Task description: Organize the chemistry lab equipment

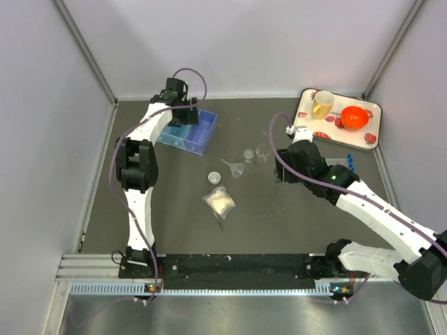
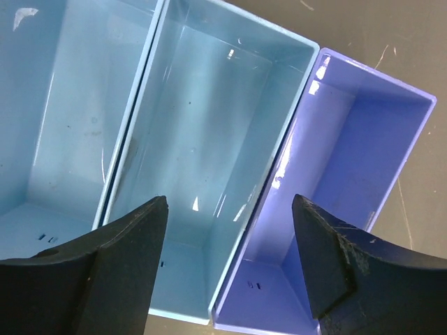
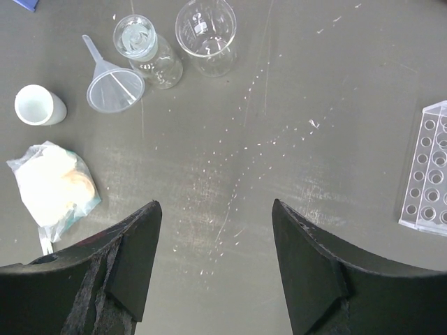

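The blue three-compartment tray (image 1: 188,132) sits at the back left; its compartments (image 2: 209,125) look empty. My left gripper (image 1: 183,112) hovers over it, open and empty (image 2: 230,209). Two tiny clear beakers (image 1: 248,154) (image 1: 262,150), a clear funnel (image 1: 236,168), a small white cup (image 1: 214,178) and a bag of white material (image 1: 220,202) lie mid-table. My right gripper (image 1: 285,169) is open and empty (image 3: 216,209) above bare table, right of the funnel (image 3: 112,87), the beakers (image 3: 206,35) and the bag (image 3: 56,185). The clear tube rack (image 3: 427,167) is at its right. Blue-capped tubes (image 1: 349,162) lie beyond the right arm.
A white strawberry-patterned tray (image 1: 370,136) at the back right holds a yellow mug (image 1: 323,105) and an orange bowl (image 1: 355,117). Grey walls close in the table on three sides. The arm bases stand on a rail at the near edge.
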### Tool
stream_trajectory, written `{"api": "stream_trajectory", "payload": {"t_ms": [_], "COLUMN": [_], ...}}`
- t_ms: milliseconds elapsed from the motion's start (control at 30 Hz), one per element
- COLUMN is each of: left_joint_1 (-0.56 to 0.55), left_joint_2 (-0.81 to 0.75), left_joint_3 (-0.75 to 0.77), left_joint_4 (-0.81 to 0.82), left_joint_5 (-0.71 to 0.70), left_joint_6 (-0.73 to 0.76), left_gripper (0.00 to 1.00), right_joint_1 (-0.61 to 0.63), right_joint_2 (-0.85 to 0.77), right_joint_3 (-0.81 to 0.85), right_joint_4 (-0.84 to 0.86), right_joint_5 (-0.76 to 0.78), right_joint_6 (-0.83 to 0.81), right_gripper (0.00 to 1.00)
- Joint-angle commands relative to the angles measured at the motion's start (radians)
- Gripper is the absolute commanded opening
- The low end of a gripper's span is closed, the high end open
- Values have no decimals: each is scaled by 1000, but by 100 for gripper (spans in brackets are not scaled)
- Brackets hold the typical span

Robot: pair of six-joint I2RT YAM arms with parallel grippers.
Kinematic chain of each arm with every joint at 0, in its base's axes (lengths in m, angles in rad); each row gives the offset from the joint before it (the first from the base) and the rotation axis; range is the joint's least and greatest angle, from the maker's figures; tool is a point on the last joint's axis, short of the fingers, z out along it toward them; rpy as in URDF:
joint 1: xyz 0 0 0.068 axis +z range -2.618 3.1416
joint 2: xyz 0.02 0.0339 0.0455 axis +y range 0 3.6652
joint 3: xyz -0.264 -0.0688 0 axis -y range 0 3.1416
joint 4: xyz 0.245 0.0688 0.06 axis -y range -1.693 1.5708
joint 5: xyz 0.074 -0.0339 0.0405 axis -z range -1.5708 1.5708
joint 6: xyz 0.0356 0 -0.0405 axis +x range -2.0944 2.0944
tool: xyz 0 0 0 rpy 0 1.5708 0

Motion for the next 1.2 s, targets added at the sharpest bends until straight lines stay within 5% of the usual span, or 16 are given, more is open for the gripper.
{"api": "stream_trajectory", "payload": {"t_ms": [0,133,300,667,1167], "left_joint_1": [1,2,2,1,-136], "left_joint_2": [-1,-33,-50,-150,-325], "left_joint_3": [-10,-122,-219,-423,-780], "left_joint_4": [12,58,70,132,276], "left_joint_5": [23,50,72,80,-8], "left_joint_6": [-7,-47,-82,-179,-478], "left_gripper": [75,67,38,1,0], "right_joint_1": [13,18,24,47,61], "right_joint_2": [3,-14,-44,-101,-159], "right_joint_3": [-2,-16,-44,-77,-110], "right_joint_4": [54,60,57,43,10], "right_joint_5": [-17,-34,-42,-51,-49], "right_joint_6": [7,22,34,65,65], "right_gripper": [65,65,64,63,62]}}
